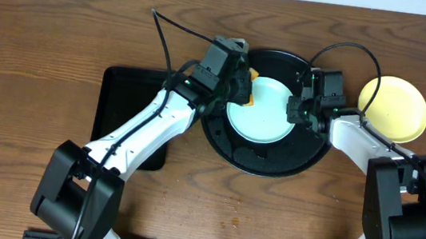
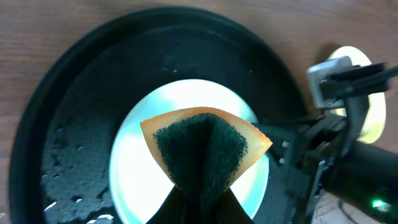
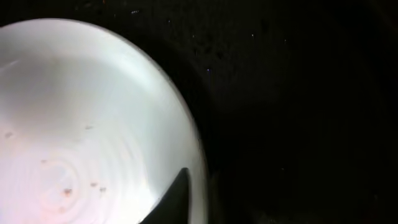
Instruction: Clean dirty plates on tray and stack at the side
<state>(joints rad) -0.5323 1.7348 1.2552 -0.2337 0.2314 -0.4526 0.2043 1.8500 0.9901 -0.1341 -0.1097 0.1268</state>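
A pale mint-blue plate (image 1: 261,119) lies in the round black tray (image 1: 272,163). My left gripper (image 1: 241,86) is shut on a folded orange-and-green sponge (image 2: 205,149) and holds it over the plate's (image 2: 134,155) far left part. My right gripper (image 1: 295,110) pinches the plate's right rim; in the right wrist view one finger (image 3: 183,199) lies inside the rim of the plate (image 3: 81,112), which bears small brown specks. A pale yellow plate (image 1: 393,108) sits on the table right of the tray. I see no second mint-blue plate.
A rectangular black tray (image 1: 122,101) lies left of the round tray, partly under my left arm. Water drops cling to the round tray's floor (image 2: 68,174). Cables arch over the tray's far side.
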